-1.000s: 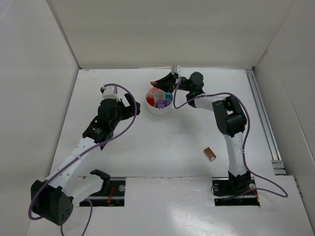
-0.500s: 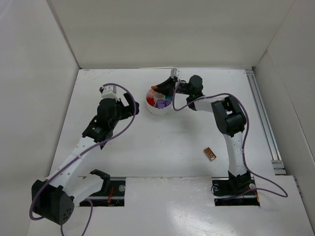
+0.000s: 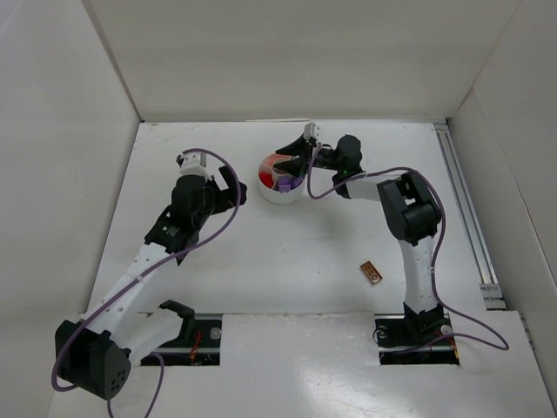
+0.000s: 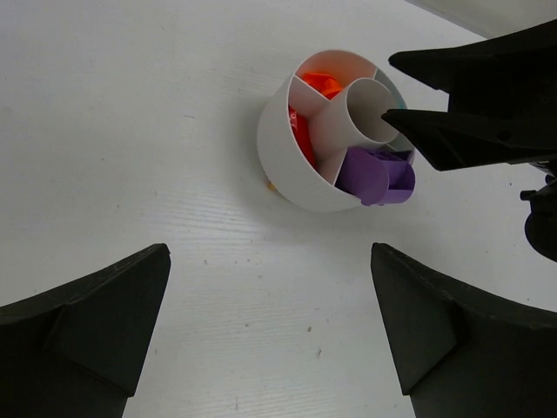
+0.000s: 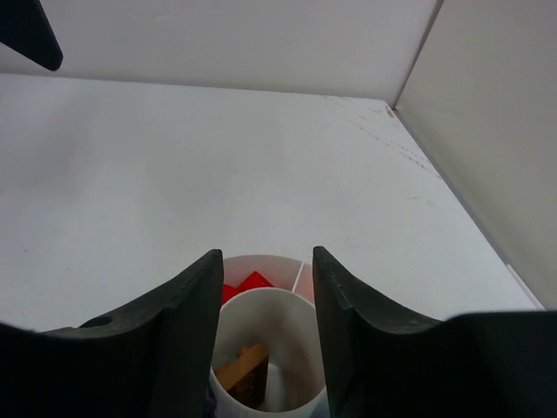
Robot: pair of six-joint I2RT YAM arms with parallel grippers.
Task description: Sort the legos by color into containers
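Note:
The white round dish (image 3: pixel 277 195) stands at the back middle of the table. In the left wrist view its wedge compartments (image 4: pixel 280 144) hold red pieces (image 4: pixel 301 139), orange pieces (image 4: pixel 323 83) and purple pieces (image 4: pixel 379 174). My right gripper (image 3: pixel 290 162) hangs over the dish, open and empty. In its own view (image 5: pixel 265 255) the jaws straddle the central well, where a brown piece (image 5: pixel 248 372) lies. Red pieces (image 5: pixel 251 285) show beyond the well. My left gripper (image 3: pixel 231 185) is open and empty, left of the dish (image 4: pixel 270 331). One brown lego (image 3: pixel 372 273) lies on the table at the right.
White walls enclose the table on the left, back and right. A metal rail (image 3: pixel 466 209) runs along the right edge. A tiny orange bit (image 4: pixel 271 185) shows at the dish's foot. The right gripper's black fingers (image 4: pixel 470 96) cover the dish's far side.
My right gripper has moved only slightly over the dish. A brown piece seen at its tips earlier now lies in the central well. The left arm has hardly moved.

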